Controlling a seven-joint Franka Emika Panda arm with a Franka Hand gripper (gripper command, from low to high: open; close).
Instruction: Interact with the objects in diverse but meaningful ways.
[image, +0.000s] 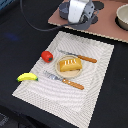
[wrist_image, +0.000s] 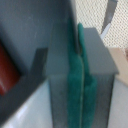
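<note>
A golden ridged bread loaf (image: 69, 64) lies on a small pale plate (image: 70, 73) in the middle of the placemat (image: 95, 92). A red tomato (image: 47, 56) sits at the mat's edge toward the exterior view's left, and a yellow banana (image: 27, 77) lies nearer the front. My gripper (image: 80, 19) hangs at the back over a dark grey pot (image: 93, 21), its fingertips hidden. The wrist view is a blurred close-up of two grey fingers with green pads (wrist_image: 76, 80) and a red-brown shape (wrist_image: 7, 70) I cannot identify. No sausage is recognisable.
Two wooden-handled utensils flank the plate: one (image: 77, 57) behind it, one (image: 65, 80) in front. A brown board (image: 107, 27) at the back carries the dark pot and a second round pot (image: 122, 17) at the exterior view's right. A cable loops beside the arm.
</note>
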